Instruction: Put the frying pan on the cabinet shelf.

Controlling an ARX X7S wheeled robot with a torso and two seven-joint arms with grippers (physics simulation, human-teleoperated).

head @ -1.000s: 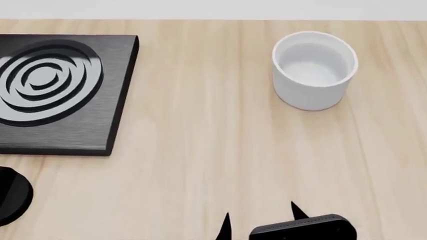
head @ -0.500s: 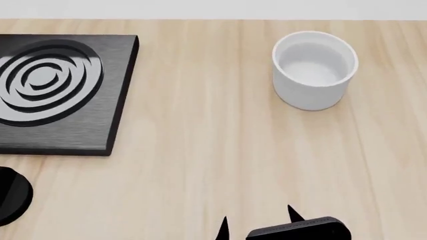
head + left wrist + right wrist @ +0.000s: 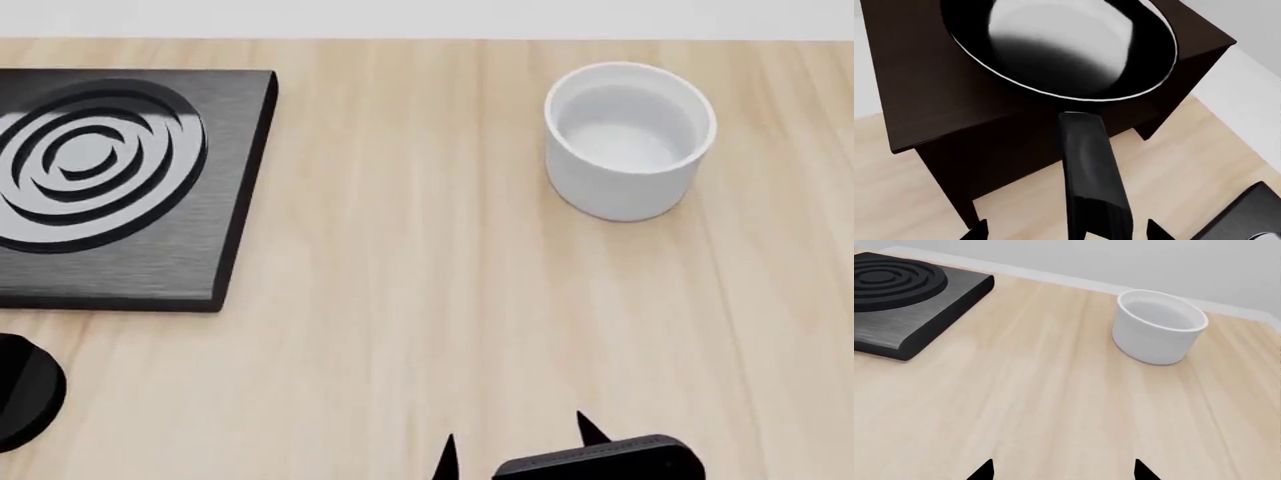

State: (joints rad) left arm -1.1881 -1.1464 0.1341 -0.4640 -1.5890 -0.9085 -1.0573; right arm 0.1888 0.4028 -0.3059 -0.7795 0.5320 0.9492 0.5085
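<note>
Pan (image 3: 1067,50) sat atop the dark cabinet (image 3: 934,100), its handle (image 3: 1091,175) running between the left gripper's (image 3: 1064,231) spread, released jaws. Right gripper (image 3: 1062,471) hovered over the bench (image 3: 1054,405), jaws released too.

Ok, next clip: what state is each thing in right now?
Frying pan: upright, bowl over the top of the dark cabinet, handle sticking out past its edge.
Left gripper: fingertips either side of the pan handle; grip not visible.
Right gripper: open, empty, above the table.
White cup: upright, empty.
Stove plate: flat on the table, nothing on it.
</note>
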